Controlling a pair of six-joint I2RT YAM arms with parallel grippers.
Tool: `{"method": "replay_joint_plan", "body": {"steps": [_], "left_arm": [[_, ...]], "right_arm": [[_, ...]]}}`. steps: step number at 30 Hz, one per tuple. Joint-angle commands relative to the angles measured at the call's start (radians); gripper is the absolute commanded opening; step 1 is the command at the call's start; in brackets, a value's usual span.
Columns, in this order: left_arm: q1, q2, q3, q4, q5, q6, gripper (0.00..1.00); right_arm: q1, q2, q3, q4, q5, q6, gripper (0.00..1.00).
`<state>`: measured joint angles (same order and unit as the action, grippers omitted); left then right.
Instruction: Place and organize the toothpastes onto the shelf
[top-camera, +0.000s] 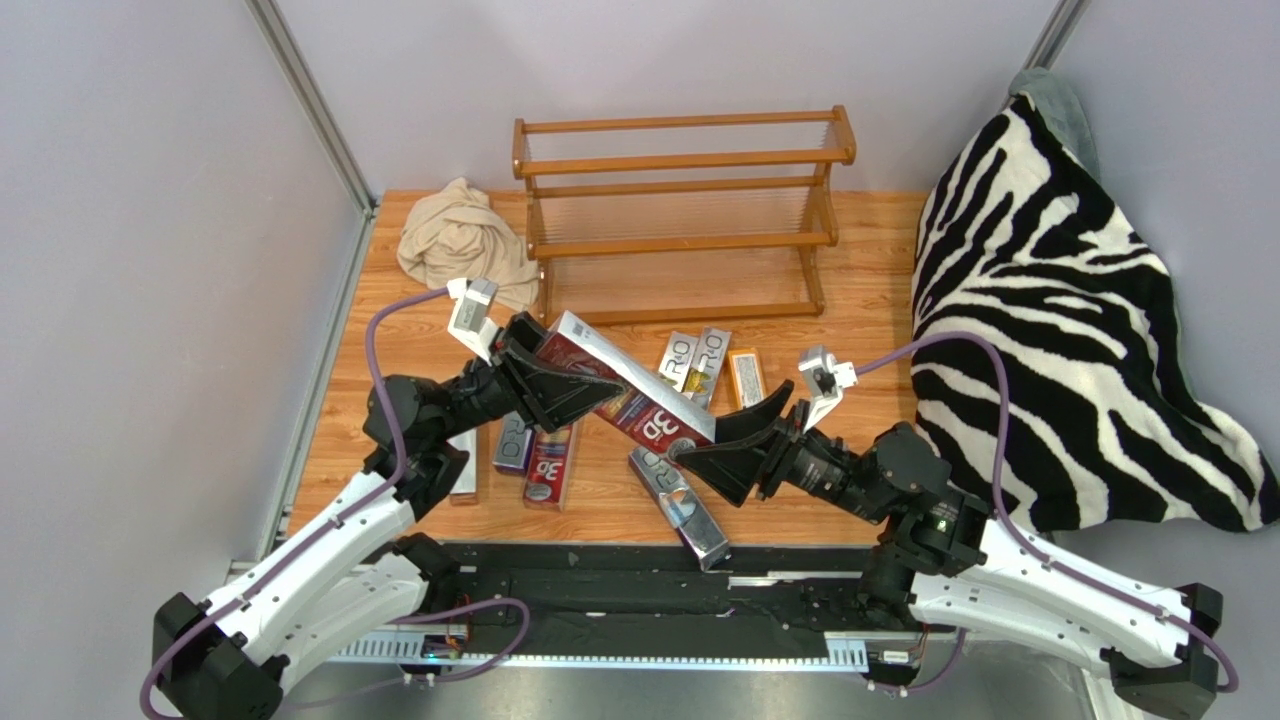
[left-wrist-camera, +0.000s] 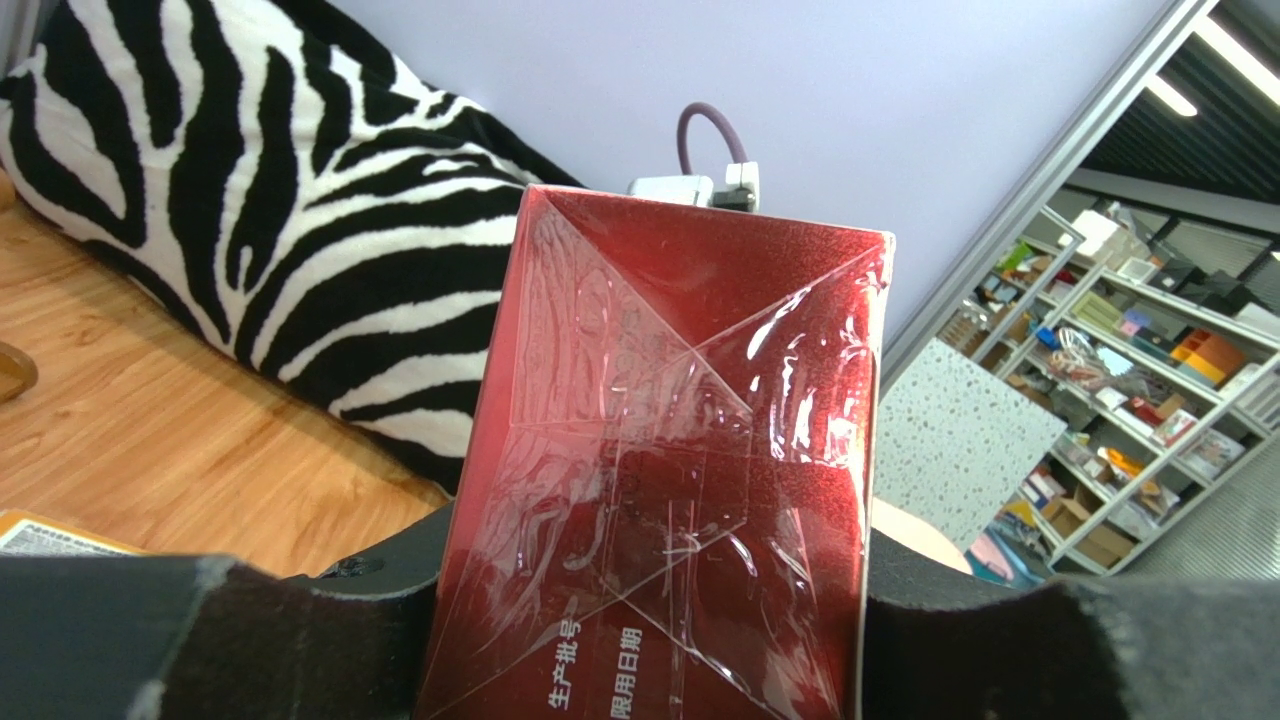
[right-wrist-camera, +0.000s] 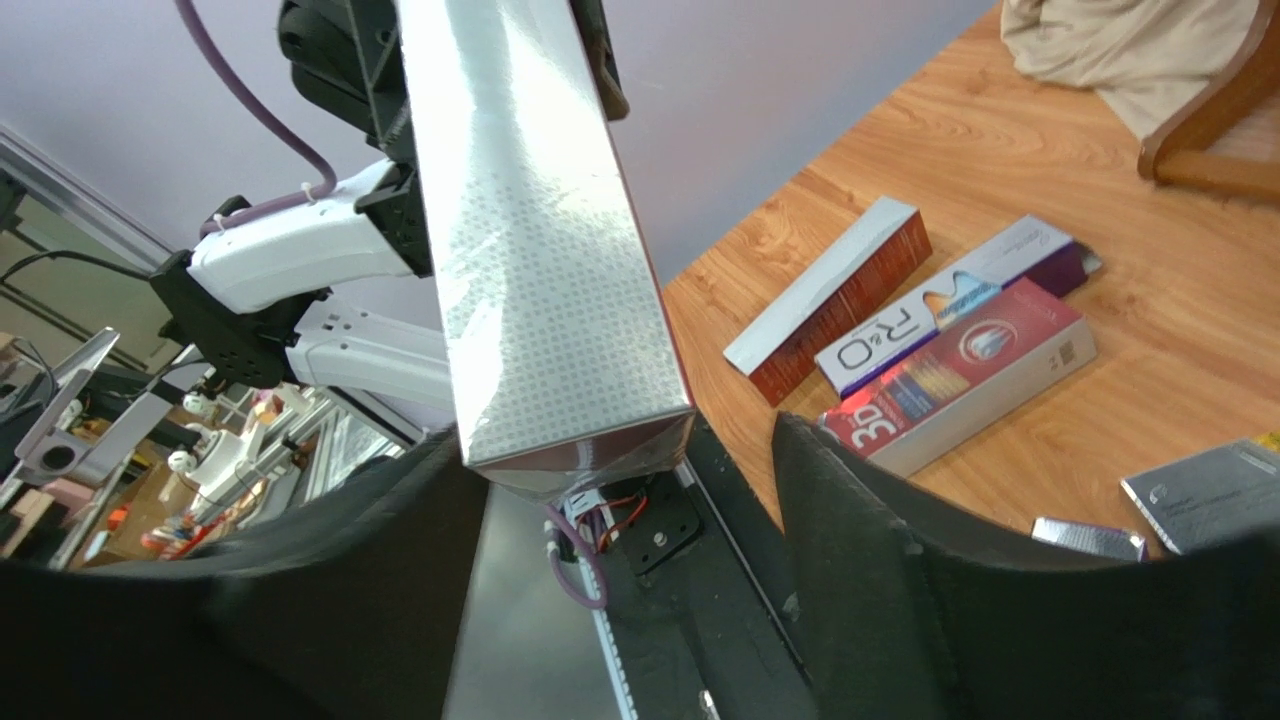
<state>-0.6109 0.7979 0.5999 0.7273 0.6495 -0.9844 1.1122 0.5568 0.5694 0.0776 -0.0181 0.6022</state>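
One red carton (top-camera: 628, 375) marked "3D" hangs slanted above the table, clamped near its upper end by the left gripper (top-camera: 583, 393). Three cartons (top-camera: 514, 444) lie side by side at the left. Three more (top-camera: 706, 360) (one of them orange) lie in front of the shelf (top-camera: 676, 158). A silver carton (top-camera: 684, 513) lies nearest. The brown wooden shelf stands upright at the back.

Red carton (left-wrist-camera: 661, 480) cropped at bottom, zebra blanket (left-wrist-camera: 226, 195) cropped at left

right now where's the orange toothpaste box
Top view: the orange carton lies flat right of centre, beside two silver PRO cartons, in front of the shelf and just beyond the right claw.
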Motion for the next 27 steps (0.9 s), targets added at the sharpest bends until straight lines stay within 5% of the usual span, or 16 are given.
{"method": "replay_joint_plan", "body": {"steps": [1,10,19,24,27], "left_arm": [[0.0,-0.019,-0.003,0.089,-0.01,-0.017,0.33],[-0.006,-0.011,-0.018,0.098,-0.01,-0.022,0.33],[-0.007,-0.019,-0.037,0.097,-0.014,-0.02,0.37],[-0.006,-0.046,-0.054,-0.037,-0.03,0.035,0.9],[-0.007,-0.1,-0.045,-0.254,-0.078,0.142,0.96]], "right_arm": [[0.003,-0.008,0.018,0.091,-0.017,-0.015,0.58],[0.005,0.049,0.037,0.116,-0.051,0.004,0.57],[0.005,0.06,0.049,0.091,-0.056,0.016,0.12],[0.005,0.058,0.06,0.061,-0.039,0.025,0.09],[0.003,0.064,0.075,0.027,-0.025,0.025,0.06]]}}
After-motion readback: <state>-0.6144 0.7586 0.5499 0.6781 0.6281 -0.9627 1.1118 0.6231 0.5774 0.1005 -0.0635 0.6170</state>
